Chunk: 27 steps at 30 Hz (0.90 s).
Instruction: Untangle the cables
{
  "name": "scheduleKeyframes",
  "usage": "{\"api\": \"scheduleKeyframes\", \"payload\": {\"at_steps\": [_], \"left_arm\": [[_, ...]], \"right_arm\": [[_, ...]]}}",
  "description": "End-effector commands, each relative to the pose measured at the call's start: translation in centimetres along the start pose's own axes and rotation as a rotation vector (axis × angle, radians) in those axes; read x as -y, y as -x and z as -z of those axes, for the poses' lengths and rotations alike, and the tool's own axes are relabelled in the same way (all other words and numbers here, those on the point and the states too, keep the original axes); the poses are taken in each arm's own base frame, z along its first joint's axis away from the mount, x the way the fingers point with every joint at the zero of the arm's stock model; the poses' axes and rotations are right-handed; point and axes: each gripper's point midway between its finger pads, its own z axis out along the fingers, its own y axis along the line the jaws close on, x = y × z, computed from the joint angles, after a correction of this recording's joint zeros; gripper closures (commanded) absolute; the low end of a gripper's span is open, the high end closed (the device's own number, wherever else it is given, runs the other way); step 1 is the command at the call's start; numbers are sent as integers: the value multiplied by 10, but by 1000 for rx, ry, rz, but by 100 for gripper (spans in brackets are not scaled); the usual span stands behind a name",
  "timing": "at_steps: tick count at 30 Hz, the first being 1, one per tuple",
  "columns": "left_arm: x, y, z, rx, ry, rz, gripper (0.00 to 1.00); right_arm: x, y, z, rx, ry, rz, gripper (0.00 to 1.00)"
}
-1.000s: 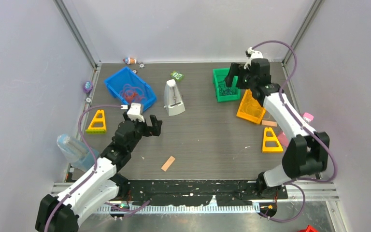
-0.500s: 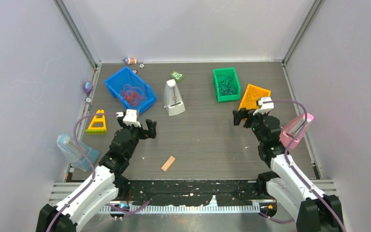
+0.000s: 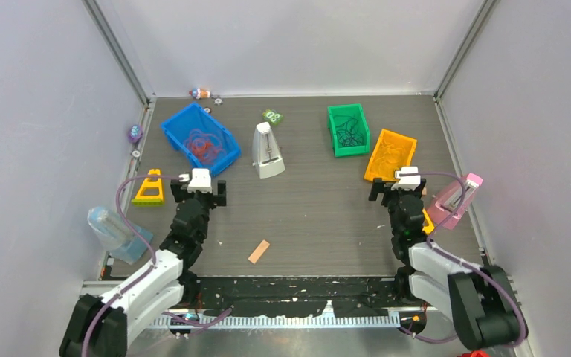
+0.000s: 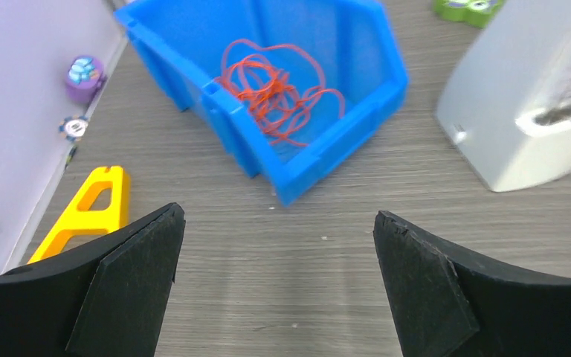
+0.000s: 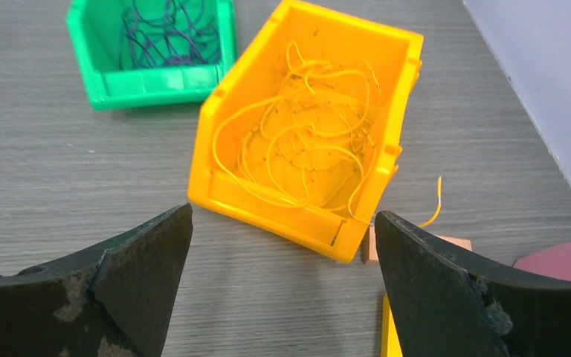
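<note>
A stray yellow cable (image 5: 437, 204) on the table (image 5: 82, 171) is revealed only by the right wrist view. Yellow cables (image 5: 305, 141) are seen heaped in the yellow bin (image 5: 268, 204), dark cables (image 5: 167, 33) in the green bin (image 5: 156, 78), and red cables (image 4: 275, 97) in the blue bin (image 4: 342, 141). The left gripper (image 4: 275, 245) and right gripper (image 5: 282, 216) are held spread wide, with nothing gripped.

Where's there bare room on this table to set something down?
The widest bare patch is central, between the grey metronome and the yellow bin, beyond the tan block. Crowded: the left edge around the blue bin, the right edge past the yellow bin.
</note>
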Motion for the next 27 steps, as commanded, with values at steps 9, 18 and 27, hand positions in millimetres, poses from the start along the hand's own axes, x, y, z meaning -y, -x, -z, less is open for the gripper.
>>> {"api": "scheduleKeyframes", "payload": {"at_steps": [9,18,27], "left_arm": [[-34,-13,-53,-53,-23,144,1],[-50,-5,-45,35,30,120,5],[-69,-18,-62,40,140,85,0]], "right_arm": [[14,26,-32,184,-108,52,0],[19,18,-43,124,-141,35,4],[22,15,-41,116,-155,37,6]]}}
